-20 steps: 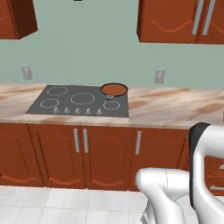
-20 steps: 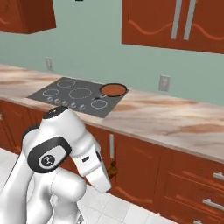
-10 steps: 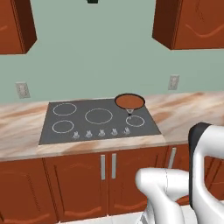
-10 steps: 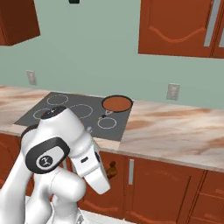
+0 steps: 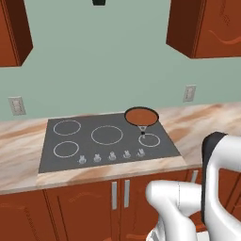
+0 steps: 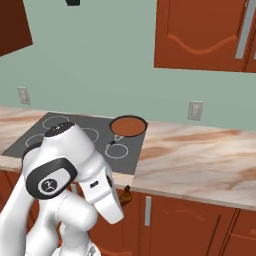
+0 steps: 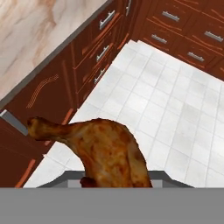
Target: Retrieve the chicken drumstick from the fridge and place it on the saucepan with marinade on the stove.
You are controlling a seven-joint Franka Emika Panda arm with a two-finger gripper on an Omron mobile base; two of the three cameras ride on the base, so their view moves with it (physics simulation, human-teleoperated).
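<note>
**Base closing on the stove, drumstick carried low**

Left base view: you now face the stove (image 5: 108,141) almost square on. A second ago it sat small and farther off; half a second ago it was nearer; now it spans the middle of the picture. The whole scene shifted together, so the base drove, not the things. The saucepan (image 5: 141,116) rests at the back right burner, its orange-brown marinade (image 5: 140,114) flat inside.

Right base view: the saucepan (image 6: 128,125) lies beyond the arm's white shoulder. A small brown tip of the chicken drumstick (image 6: 126,196) peeks out low, in front of the cabinet doors.

Hand view: the chicken drumstick (image 7: 100,151) sits close above the gripper (image 7: 114,179), over white floor tiles. The fingers show on both sides of the meat; judging by that, they are closed on it.

You are likely near enough to start lifting toward the pan.
</note>
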